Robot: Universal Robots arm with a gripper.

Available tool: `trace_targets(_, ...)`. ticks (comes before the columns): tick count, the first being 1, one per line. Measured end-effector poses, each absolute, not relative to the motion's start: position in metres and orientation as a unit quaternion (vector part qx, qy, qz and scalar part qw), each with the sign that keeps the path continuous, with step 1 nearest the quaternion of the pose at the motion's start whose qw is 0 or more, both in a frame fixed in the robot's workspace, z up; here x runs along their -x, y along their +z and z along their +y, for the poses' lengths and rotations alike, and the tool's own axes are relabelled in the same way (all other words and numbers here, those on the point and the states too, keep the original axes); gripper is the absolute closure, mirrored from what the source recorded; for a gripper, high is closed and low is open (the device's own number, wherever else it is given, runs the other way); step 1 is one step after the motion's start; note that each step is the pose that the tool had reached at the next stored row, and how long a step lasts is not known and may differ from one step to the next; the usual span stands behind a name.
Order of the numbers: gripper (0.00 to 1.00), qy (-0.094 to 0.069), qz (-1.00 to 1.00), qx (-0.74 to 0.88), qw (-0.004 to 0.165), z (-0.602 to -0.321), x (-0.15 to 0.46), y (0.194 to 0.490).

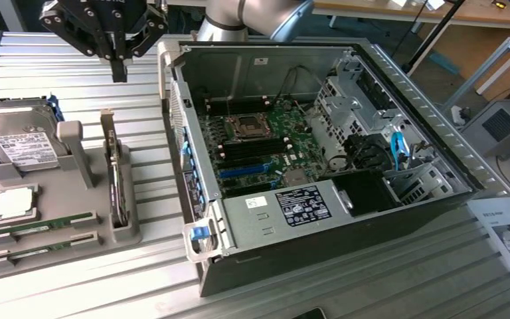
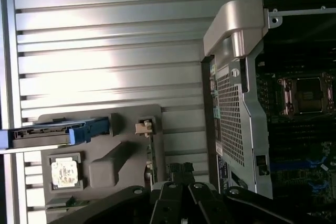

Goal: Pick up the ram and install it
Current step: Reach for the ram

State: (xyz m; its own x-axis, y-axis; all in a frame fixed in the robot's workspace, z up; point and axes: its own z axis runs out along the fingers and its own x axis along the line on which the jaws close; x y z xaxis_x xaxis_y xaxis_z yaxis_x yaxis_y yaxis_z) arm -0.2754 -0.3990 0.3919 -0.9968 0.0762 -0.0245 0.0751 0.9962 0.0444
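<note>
On the ribbed metal surface (image 1: 104, 292), grey tray (image 1: 95, 242) with ram (image 1: 38, 229) sits nine o'clock of open case (image 1: 264, 279), exterior view. End effector (image 1: 117, 66) closed, empty, overhead. Wooden desk (image 1: 388, 8), one o'clock.

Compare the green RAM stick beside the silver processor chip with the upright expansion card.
The long thin green RAM stick sits low in its slot; the expansion card stands taller. The card has a metal bracket; the stick none. They lie at right angles. Both rest in the grey holder.

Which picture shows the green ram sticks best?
The exterior view: both ram sticks lie whole in the gray holder's slots. The wrist view shows a short green piece near the processor chip.
</note>
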Motion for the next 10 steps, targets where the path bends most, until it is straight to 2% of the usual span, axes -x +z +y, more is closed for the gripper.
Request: trace_targets(10,0.89,0.022,0.999,-0.038,0.013,-0.399,0.305,0.392)
